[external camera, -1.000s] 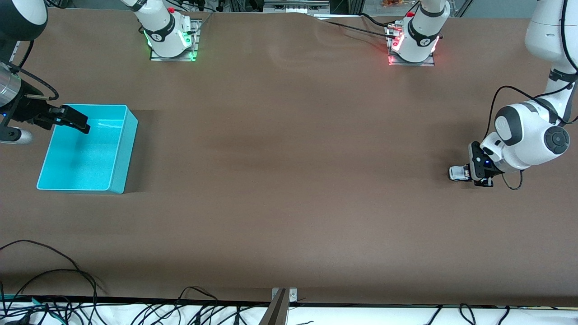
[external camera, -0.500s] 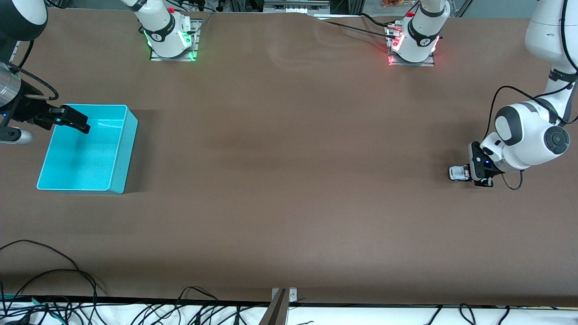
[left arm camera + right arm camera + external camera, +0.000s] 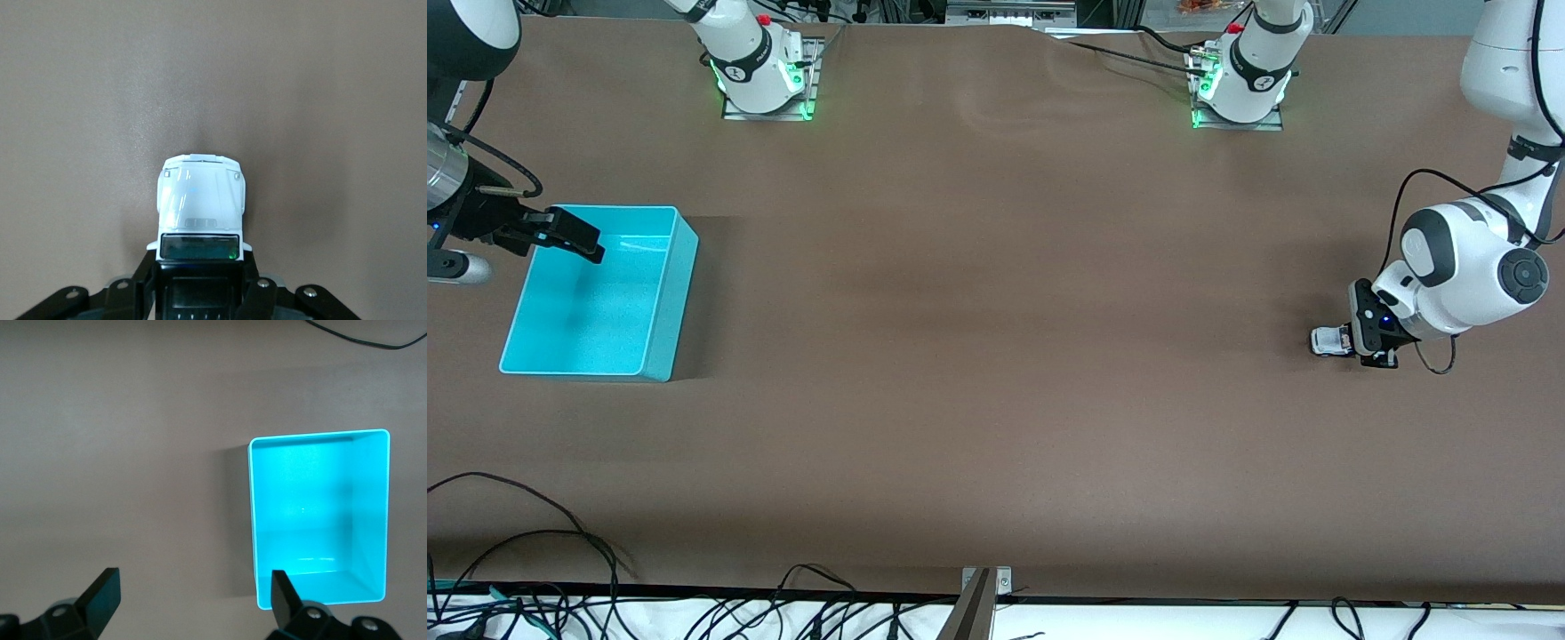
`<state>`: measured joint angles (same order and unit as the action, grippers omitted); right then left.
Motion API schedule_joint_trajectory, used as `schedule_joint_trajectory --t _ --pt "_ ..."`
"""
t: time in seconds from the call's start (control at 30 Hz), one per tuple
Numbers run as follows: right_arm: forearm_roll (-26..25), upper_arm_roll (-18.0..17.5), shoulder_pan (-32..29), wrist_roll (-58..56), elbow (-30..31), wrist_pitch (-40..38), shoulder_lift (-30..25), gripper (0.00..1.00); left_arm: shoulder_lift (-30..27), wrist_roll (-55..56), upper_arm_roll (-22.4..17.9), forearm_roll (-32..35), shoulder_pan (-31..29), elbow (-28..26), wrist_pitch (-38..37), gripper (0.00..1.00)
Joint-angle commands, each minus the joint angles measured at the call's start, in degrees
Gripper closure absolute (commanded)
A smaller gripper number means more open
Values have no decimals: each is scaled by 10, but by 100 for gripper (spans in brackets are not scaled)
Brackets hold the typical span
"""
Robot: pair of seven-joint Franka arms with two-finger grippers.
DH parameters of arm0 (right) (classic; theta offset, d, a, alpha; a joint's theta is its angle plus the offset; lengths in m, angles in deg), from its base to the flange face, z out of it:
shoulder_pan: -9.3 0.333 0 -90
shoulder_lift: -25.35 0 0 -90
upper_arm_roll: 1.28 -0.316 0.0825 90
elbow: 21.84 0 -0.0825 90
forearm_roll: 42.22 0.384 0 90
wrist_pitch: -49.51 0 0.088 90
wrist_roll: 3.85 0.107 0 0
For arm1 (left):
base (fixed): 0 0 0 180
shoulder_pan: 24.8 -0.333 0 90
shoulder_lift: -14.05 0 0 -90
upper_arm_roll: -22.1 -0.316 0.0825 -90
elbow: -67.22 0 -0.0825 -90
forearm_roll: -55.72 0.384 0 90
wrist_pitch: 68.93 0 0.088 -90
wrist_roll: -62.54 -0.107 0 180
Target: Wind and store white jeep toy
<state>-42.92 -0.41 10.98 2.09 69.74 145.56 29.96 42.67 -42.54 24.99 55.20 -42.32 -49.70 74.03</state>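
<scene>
The white jeep toy is at the left arm's end of the table, low against the brown tabletop. My left gripper is shut on its rear half. In the left wrist view the jeep toy shows its white hood and windshield, and its black roof lies between the fingers of the left gripper. The wheels are hidden. My right gripper hangs open and empty over the corner of the turquoise bin. The right wrist view shows the right gripper beside the bin.
The bin is empty and stands at the right arm's end of the table. Bare brown tabletop stretches between it and the jeep toy. Cables lie along the table edge nearest the front camera.
The light at the left arm's base has turned from red to green. Neither arm nor the jeep toy has visibly moved.
</scene>
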Motion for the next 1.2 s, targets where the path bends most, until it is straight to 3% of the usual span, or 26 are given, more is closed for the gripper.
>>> schedule_joint_trajectory --t 0.0,1.17 --pt "9 -1 -3 -1 7 5 -7 0 79 -86 -20 7 -37 27 12 87" --pt "9 0 -3 -1 7 5 -7 0 79 -94 -20 10 -37 27 12 87"
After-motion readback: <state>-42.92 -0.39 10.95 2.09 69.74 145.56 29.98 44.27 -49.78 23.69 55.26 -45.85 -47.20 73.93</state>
